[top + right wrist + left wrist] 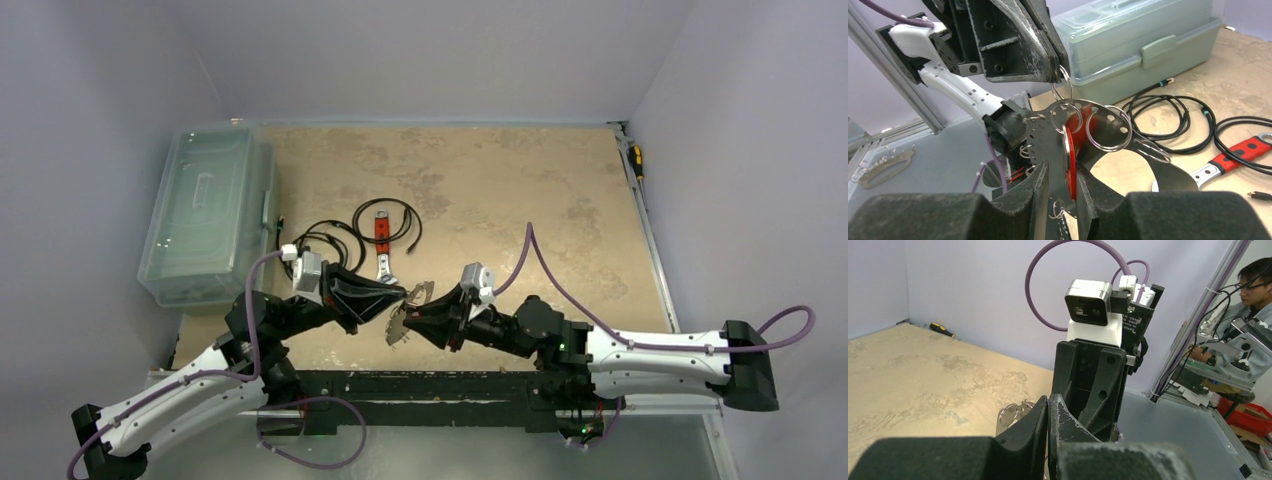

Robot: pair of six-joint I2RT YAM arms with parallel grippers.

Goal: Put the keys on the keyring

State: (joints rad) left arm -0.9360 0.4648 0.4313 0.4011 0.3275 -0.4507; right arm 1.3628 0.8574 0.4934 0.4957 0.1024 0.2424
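Overhead, the bunch of thin silvery wire key rings (pixel 1088 125) hangs in the air between the two arms, above the table's near edge. It is linked to a dark grey perforated metal plate (pixel 1038 140) and a flat red tag (pixel 1068 150). The left gripper (pixel 1055 75) has its fingers pressed together on the topmost small ring (pixel 1069 87). The right gripper (pixel 1062 170) has its fingers narrowly apart either side of the red tag; whether they clamp it I cannot tell.

A red tag (pixel 1069 157) stands edge-on between the fingers of the right end effector (pixel 1063 172), and just above the tag the left end effector (pixel 1055 74) pinches a small wire ring (pixel 1063 86).
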